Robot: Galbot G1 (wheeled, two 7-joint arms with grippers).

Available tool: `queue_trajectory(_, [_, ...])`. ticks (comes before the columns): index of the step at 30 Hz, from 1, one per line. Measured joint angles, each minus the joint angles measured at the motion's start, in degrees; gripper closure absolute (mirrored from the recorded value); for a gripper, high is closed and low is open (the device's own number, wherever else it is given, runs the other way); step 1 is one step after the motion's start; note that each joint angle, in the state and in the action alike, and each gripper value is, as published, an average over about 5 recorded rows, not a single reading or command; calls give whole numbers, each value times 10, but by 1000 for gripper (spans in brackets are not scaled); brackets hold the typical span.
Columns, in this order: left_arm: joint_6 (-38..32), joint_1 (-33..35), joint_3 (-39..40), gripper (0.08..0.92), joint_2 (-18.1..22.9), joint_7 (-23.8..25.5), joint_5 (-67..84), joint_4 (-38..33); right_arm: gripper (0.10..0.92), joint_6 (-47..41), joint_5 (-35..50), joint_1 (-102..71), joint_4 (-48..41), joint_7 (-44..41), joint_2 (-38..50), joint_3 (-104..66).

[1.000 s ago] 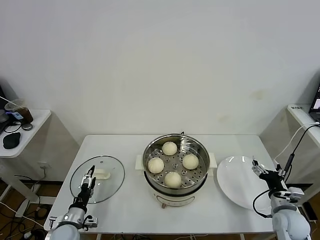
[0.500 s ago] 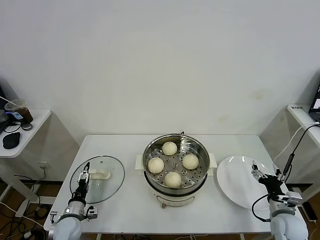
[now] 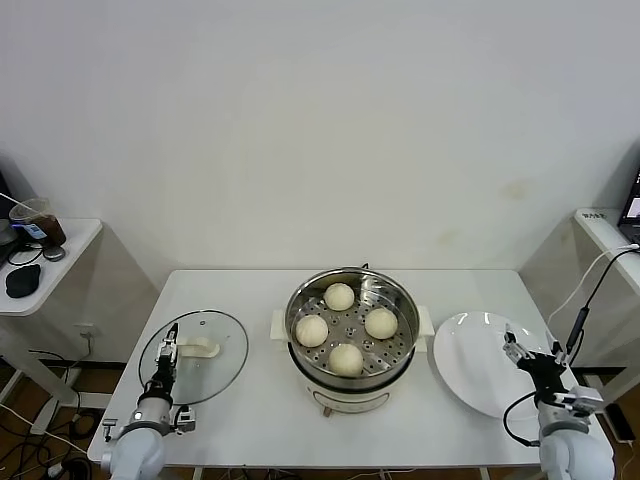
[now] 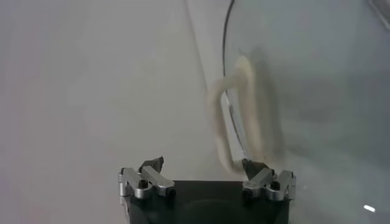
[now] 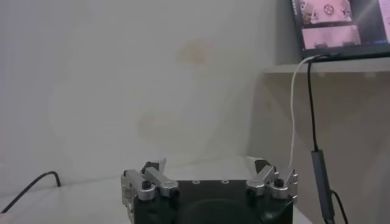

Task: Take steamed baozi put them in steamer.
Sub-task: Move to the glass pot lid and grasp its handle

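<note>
The plate (image 3: 480, 365) is partly covered at its right rim by the right hand (image 3: 516, 345). The left wrist view crops the glass lid (image 4: 304, 91). The steamer (image 3: 352, 330) hides its own base's rear.

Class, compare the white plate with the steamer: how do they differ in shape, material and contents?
The plate is flat and white; the steamer is a deep, shiny steel pot on a cream base. The plate lies bare; the steamer holds four baozi on its perforated floor. The plate sits right of the steamer. Both are round and rest on the table.
</note>
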State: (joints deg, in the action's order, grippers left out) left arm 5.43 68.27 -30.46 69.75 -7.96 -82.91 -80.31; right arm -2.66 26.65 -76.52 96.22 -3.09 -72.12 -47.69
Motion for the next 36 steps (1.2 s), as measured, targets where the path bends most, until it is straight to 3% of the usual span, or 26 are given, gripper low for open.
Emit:
queue_trajectory(18, [-12, -48, 13, 177, 7, -13, 18, 45, 203, 4, -10, -8, -6, 1, -10, -4])
queue_trajectory(30, [-27, -86, 15, 180, 13, -49, 28, 99, 203, 7, -19, -7, -13, 2, -17, 0])
queue_trajectory(36, [-40, -90, 16, 299, 10, -55, 33, 111, 203, 7, -20, -5, -16, 2, -18, 2])
